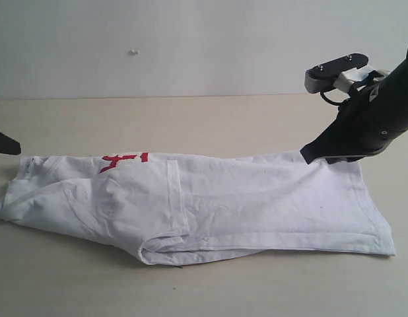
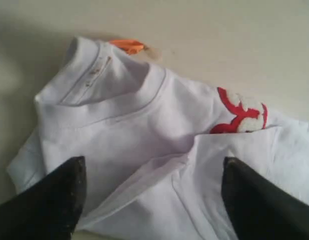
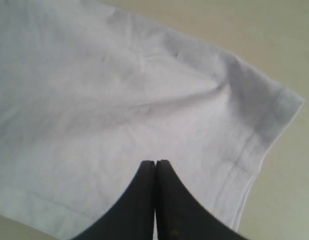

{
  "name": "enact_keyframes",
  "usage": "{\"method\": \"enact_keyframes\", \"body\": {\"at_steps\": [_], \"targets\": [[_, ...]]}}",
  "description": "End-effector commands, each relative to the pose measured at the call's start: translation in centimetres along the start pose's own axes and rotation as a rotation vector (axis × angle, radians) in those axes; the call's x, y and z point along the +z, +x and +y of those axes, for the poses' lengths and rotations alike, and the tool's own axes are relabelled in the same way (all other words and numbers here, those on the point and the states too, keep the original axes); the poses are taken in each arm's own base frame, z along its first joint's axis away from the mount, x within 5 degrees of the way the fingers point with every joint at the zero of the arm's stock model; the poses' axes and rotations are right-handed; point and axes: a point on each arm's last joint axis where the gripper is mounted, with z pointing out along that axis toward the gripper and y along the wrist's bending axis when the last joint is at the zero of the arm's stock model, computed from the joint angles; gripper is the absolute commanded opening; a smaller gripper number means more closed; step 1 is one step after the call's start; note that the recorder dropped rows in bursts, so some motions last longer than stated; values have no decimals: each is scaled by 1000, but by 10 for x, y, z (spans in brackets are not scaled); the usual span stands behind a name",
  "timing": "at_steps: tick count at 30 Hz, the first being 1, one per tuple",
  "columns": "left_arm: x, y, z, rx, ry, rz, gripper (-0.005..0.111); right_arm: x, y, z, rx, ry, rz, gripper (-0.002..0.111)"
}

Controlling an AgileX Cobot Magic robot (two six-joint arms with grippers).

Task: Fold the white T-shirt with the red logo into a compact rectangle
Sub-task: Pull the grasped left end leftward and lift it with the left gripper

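Observation:
The white T-shirt [image 1: 243, 205] lies on the table as a long folded band, with a sleeve folded over near the front middle. Only a bit of the red logo [image 1: 125, 159] peeks out at the far edge. In the left wrist view the ribbed collar [image 2: 109, 100], the orange neck tag [image 2: 127, 46] and the logo's end [image 2: 242, 116] show. My left gripper [image 2: 153, 167] is open over the collar end and holds nothing; in the exterior view only its tip [image 1: 2, 142] shows. My right gripper [image 1: 309, 155] is shut over the hem end [image 3: 155, 162]. No cloth shows between its fingers.
The pale wooden table [image 1: 191, 119] runs back to a plain white wall. The shirt's hem corner [image 3: 289, 100] lies near the right arm, and bare tabletop surrounds the shirt on all sides.

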Motion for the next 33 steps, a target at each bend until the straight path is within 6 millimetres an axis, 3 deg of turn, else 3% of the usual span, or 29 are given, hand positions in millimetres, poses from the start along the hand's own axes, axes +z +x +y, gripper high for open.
{"method": "enact_keyframes", "body": {"at_steps": [1, 8, 18, 25, 29, 33], "targets": [[21, 2, 19, -50, 7, 52, 80, -3, -1, 1, -2, -8, -12, 0], [22, -15, 31, 57, -115, 25, 79, -3, 0, 1, -3, -10, -4, 0], [40, 0, 47, 46, -96, 157, 79, -3, 0, 1, -13, -10, -2, 0], [53, 15, 38, 89, 67, 286, 79, -3, 0, 1, -18, -10, -4, 0], [70, 23, 16, 178, 113, 355, 64, -3, 0, 1, -18, -9, -6, 0], [83, 29, -1, 228, 121, 379, 35, -3, 0, 1, -18, -9, -6, 0]]}}
